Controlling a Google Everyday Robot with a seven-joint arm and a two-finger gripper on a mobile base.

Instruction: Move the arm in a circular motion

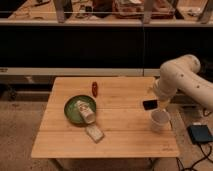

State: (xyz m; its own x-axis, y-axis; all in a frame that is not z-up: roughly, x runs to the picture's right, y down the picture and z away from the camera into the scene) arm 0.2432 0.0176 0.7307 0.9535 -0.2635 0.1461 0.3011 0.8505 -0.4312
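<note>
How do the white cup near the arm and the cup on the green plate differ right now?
The white cup stands upright on the table, below the gripper at the right edge. The other cup lies tipped on its side across the green plate, at the table's left. Both are pale cups.

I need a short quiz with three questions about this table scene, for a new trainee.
1. True or false: the red object lies inside the green plate.
2. The gripper hangs above: A the white cup; B the packet; C the floor?
3. Fill in: the dark flat object lies near the table's ____ edge, as the picture shows it.

Key: 1 false. 2 A. 3 right.
</note>
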